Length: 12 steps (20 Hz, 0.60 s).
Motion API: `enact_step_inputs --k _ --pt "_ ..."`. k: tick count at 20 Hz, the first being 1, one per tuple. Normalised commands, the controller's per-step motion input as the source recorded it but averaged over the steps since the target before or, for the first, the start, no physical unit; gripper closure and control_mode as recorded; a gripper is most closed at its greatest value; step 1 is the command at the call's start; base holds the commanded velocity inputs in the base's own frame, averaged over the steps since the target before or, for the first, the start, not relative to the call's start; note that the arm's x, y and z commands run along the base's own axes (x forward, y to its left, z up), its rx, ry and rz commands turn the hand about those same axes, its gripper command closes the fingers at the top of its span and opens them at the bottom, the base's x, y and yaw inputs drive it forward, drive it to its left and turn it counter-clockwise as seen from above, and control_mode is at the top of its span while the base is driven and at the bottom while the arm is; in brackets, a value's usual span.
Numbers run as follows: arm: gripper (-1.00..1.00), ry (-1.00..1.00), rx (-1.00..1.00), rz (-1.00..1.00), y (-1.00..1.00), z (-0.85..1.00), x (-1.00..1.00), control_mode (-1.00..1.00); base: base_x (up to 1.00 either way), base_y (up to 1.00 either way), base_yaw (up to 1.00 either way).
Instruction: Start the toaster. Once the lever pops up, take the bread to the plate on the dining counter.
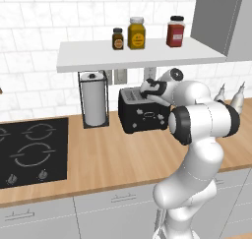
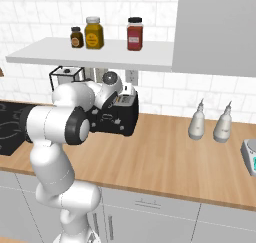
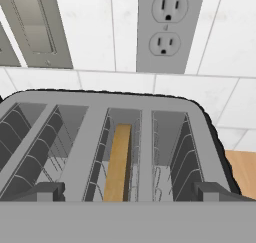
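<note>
The black toaster [image 1: 142,116] [image 2: 121,121] stands on the wood wall counter against the tiled wall. My gripper [image 1: 150,89] [image 2: 119,95] hovers just above its silvery top [image 3: 75,137], pointing down at the slots. In the hand view the jaws are open, with a dark fingertip [image 3: 46,191] at each side. Nothing is held between them. The bread [image 3: 119,162], a tan slice, stands upright in the slot between the fingertips, sunk below the rim. The plate and the dining counter are out of view.
A paper towel holder [image 1: 93,105] stands left of the toaster, and a black hob [image 1: 29,149] lies further left. A white shelf [image 1: 138,56] with three jars hangs close overhead. Two pale bottles [image 2: 197,120] stand to the right. A wall outlet [image 3: 167,27] sits behind the toaster.
</note>
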Motion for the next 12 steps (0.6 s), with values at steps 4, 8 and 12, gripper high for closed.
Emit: enact_step_inputs --k 4,8,12 --pt "-1.0 0.0 0.0 0.0 0.0 0.0 0.0 -1.0 0.0 0.0 0.0" --pt "-1.0 0.0 0.0 0.0 0.0 0.0 0.0 -1.0 0.0 0.0 0.0" --pt "-1.0 0.0 0.0 0.0 0.0 0.0 0.0 -1.0 0.0 0.0 0.0"
